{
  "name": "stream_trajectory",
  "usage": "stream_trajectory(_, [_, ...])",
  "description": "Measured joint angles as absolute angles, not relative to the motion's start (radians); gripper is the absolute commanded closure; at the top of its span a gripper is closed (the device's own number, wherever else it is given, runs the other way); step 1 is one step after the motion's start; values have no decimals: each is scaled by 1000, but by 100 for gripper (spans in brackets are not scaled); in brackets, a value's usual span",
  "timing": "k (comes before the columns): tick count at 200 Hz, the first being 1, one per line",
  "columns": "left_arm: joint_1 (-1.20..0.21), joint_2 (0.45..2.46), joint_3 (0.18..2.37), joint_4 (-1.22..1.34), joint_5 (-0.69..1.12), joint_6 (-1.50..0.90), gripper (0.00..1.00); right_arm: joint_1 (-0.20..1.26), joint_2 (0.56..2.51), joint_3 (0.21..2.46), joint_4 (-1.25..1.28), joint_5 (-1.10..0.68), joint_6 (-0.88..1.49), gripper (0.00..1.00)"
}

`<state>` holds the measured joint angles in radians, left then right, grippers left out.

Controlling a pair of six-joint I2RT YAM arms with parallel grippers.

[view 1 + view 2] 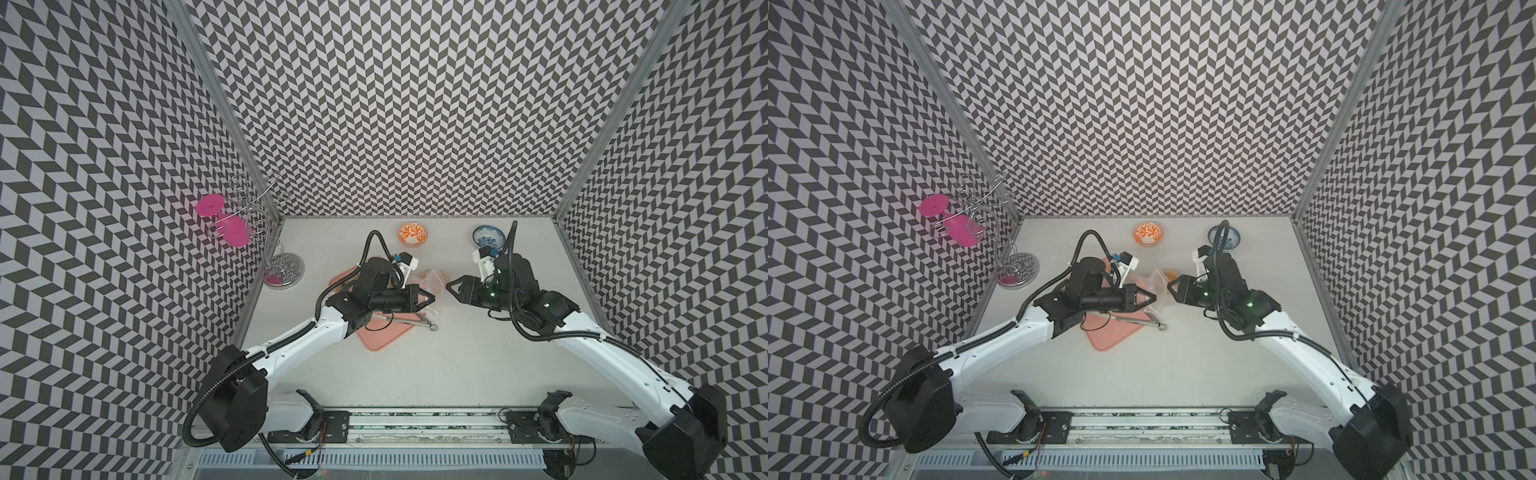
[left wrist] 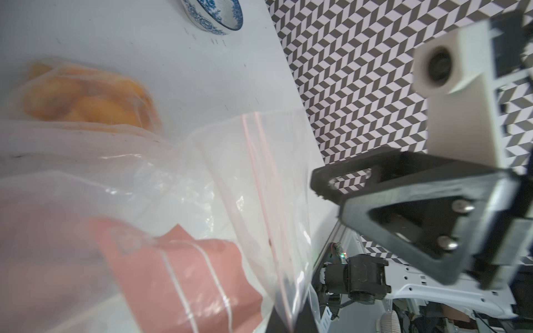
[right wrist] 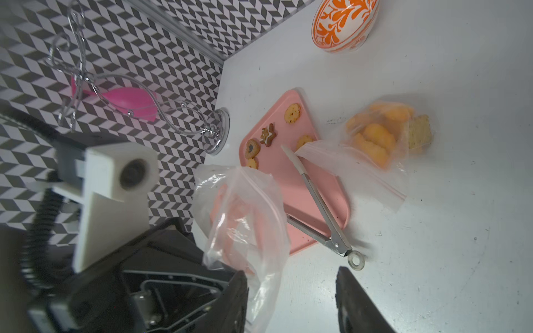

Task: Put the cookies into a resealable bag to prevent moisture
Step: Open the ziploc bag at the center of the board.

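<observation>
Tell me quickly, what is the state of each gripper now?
Left gripper: shut on the resealable bag.
Right gripper: open, holding nothing.

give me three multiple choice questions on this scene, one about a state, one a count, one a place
1. The left claw is:
A) wide open
B) shut on the clear bag
C) shut on nothing

2. How many bowls are out?
A) one
B) two
C) four

3. The tongs lie:
A) in a bowl
B) inside the bag
C) on the pink tray

Answers:
1 B, its jaws pinch the plastic.
2 B, there is an orange bowl and a blue bowl.
3 C, both arms of the tongs rest across the tray, with the ring end past its edge.
</observation>
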<state>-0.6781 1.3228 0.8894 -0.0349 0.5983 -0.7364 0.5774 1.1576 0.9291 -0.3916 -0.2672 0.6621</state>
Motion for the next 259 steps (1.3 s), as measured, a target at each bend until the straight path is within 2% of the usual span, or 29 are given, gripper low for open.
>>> stream_trajectory(28, [-678, 1316, 886, -1, 645, -756, 100, 577, 1223, 940, -362, -320, 622, 49])
stream_trajectory(46, [-678, 1316, 877, 14, 663, -762, 100, 577, 1263, 955, -340, -359, 609, 53])
stream_trajectory(79, [-678, 1316, 876, 33, 676, -777, 100, 577, 1278, 952, -328, -393, 610, 92])
stream_trajectory(97, [-672, 1314, 876, 22, 672, -776, 100, 577, 1278, 957, -347, -379, 605, 99])
stream_trajectory(157, [-639, 1287, 874, -108, 596, -730, 100, 621, 1327, 1158, -649, -163, 478, 100])
stream_trajectory(196, [-640, 1316, 901, -260, 521, -662, 100, 696, 1374, 1221, -750, -102, 425, 100])
stream_trajectory(226, [-641, 1319, 940, -376, 438, -595, 92, 750, 1440, 1272, -793, -73, 395, 100])
stream_trajectory(259, [-648, 1318, 945, -408, 414, -553, 70, 773, 1471, 1294, -784, -115, 392, 100])
